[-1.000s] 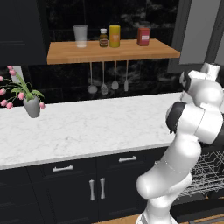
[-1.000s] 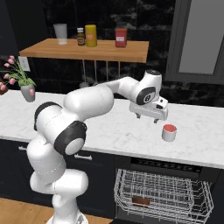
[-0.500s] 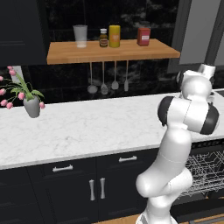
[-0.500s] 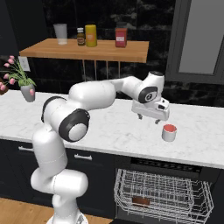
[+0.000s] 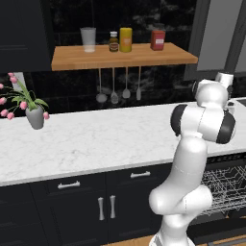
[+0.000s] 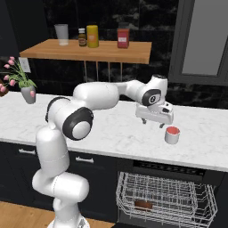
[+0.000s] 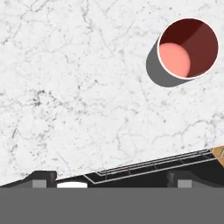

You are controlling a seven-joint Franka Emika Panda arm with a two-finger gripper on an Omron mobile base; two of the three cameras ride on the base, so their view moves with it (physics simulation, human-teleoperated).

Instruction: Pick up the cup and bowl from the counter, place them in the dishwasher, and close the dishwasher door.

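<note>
The cup (image 6: 172, 134), short and white-grey with a salmon-red inside, stands upright on the white marble counter (image 6: 111, 133) near its front edge. My gripper (image 6: 152, 123) hovers just above the counter, a little to the cup's left, open and holding nothing. The hand view looks straight down: the cup (image 7: 188, 48) is at the upper right, off to the side of my gripper (image 7: 111, 179). Below the counter the dishwasher (image 6: 169, 171) has its grey wire rack (image 6: 196, 200) pulled out, and a low brown shape that looks like the bowl (image 6: 143, 204) lies in it. The dishwasher door is folded down open, partly in view below the rack.
A wooden shelf (image 6: 89, 50) above the counter carries a glass tumbler (image 6: 61, 34), a small bottle, a yellow can and a red box. Utensils hang under it. A potted pink flower (image 5: 33, 113) stands at the counter's left end. Dark cabinets (image 5: 86, 202) sit below.
The arm's elbow has swung round and the hand has come down a little closer to the counter beside the cup. The cup has not moved.
</note>
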